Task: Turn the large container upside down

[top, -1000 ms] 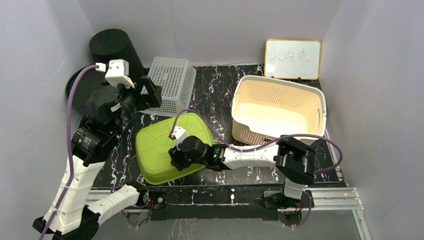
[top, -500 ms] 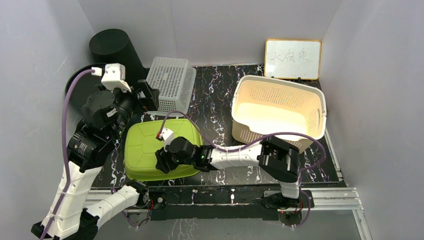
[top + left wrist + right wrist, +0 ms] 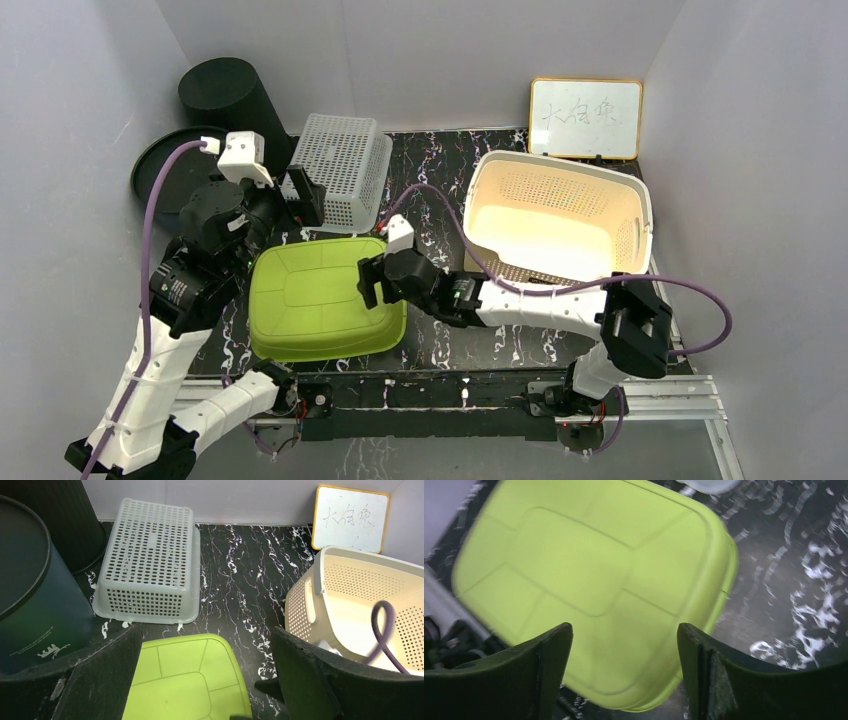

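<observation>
A lime-green container [image 3: 315,305] lies bottom up on the black marbled table at the front left. It also shows in the left wrist view [image 3: 185,680] and the right wrist view [image 3: 589,580]. My right gripper [image 3: 372,283] is open and empty, held just above the green container's right edge [image 3: 624,670]. My left gripper [image 3: 300,195] is open and empty, held high over the green container's far side [image 3: 205,675]. A larger cream perforated basket [image 3: 630,215] stands upright, open side up, at the right [image 3: 305,605].
A white perforated basket [image 3: 345,165] lies bottom up at the back left [image 3: 147,560]. A black bin [image 3: 225,95] and a wider dark round bin [image 3: 160,175] are in the far left corner. A small whiteboard [image 3: 585,118] leans on the back wall. Grey walls close in the back and both sides.
The green container turned slightly and slid further left, still lying flat, bottom up. My right gripper came off it and moved back and right. My left gripper shifted slightly.
</observation>
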